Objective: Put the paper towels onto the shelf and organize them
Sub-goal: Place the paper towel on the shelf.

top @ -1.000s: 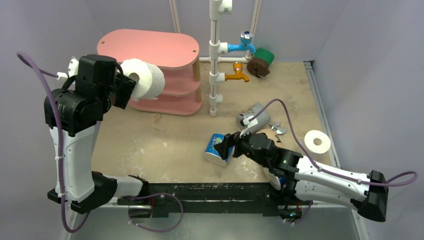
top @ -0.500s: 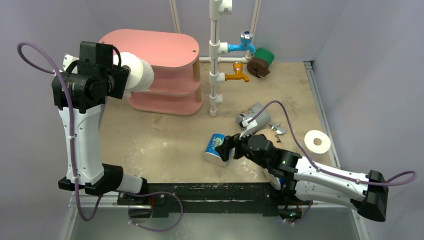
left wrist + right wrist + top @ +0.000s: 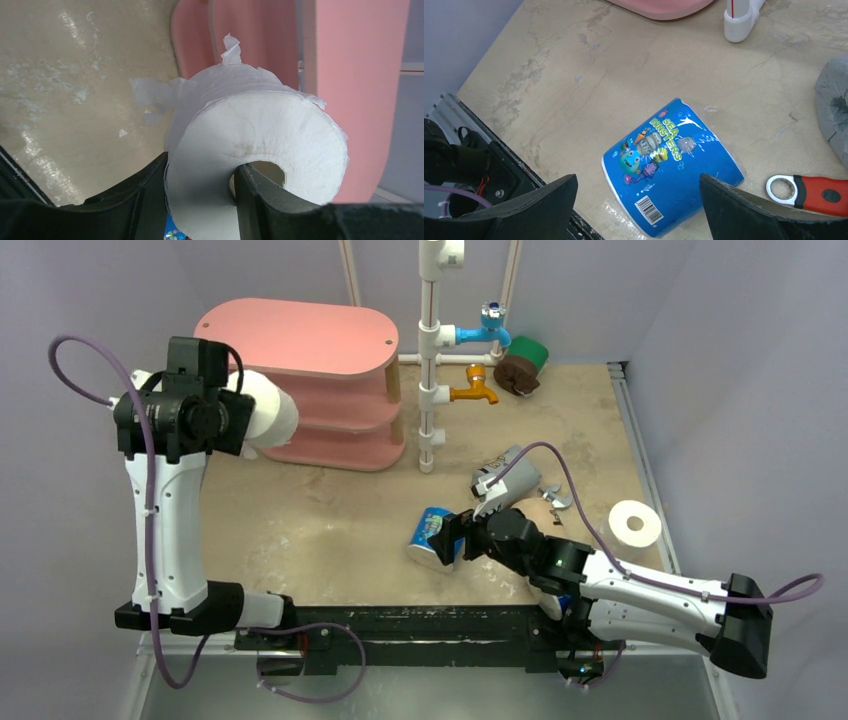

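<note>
Left fingers point(image 3: 252, 192) clamped on bare white roll point(image 3: 260, 130): one finger through core, other against outer wall. Roll held off desk point(image 3: 320, 510) at left end of pink shelf point(image 3: 300, 335), below top board. Right fingers point(image 3: 744, 212) spread wide, nothing gripped, positioned either side of blue printed roll point(image 3: 671, 167) lying on desk. Grey roll point(image 3: 505, 472) lying just beyond.

**Soft, even light, sharp frames**

Diffuse overhead light fills all three views, bright, with only faint shadows. The table point(image 3: 75, 75) carries pale sheen patches, and small glare spots sit on the blue printed roll point(image 3: 671, 165). The white roll point(image 3: 260, 145) is evenly lit, its core shaded. Focus is crisp.
</note>
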`<state>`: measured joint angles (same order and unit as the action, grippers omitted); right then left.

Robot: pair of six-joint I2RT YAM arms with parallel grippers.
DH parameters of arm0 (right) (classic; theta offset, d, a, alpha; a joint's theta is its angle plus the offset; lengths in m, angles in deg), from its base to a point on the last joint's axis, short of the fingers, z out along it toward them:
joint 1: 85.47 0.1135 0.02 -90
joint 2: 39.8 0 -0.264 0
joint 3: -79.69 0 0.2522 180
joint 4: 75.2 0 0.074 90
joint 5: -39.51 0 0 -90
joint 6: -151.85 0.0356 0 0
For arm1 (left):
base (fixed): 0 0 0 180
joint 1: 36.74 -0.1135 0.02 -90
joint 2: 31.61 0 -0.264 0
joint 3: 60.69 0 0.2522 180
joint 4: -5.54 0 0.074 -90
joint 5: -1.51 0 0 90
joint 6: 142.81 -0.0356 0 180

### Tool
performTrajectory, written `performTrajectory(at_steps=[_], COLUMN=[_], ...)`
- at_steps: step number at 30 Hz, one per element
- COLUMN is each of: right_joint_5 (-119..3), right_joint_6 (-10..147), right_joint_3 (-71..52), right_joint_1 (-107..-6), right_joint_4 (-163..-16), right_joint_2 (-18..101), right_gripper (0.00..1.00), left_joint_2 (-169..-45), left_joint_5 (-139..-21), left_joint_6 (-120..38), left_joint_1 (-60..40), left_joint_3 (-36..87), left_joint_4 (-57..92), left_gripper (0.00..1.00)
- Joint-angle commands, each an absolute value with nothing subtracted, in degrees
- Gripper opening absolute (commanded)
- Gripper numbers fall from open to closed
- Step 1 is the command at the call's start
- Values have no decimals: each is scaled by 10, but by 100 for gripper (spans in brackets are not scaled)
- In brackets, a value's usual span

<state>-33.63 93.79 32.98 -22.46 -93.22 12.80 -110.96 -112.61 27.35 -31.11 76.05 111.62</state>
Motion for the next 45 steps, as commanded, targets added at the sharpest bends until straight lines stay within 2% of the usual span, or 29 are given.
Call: performTrajectory(at_steps=[1,10,23,45], right_joint_5=[-340,-339,-328,-324], right_joint_6=[938,943,942,937], right_joint_3=[325,330,339,341], right_joint_1=[-224,-224,-224,-224], right_joint_4=[-906,-909,-924,-922], right_joint_2=[129,122,103,114], right_gripper=[93,93,94,94], left_joint_2=[-1077,-1097,-1172,-1170], left_joint_5=[-1136,-1103,-1073,-1047], left_joint_6=[275,273,286,336], left_joint_1=[-326,-362,-387,-388], left_joint_3=[697,648,644,566], left_joint_4=[1095,1068,1031,944], left_gripper=[0,0,0,0])
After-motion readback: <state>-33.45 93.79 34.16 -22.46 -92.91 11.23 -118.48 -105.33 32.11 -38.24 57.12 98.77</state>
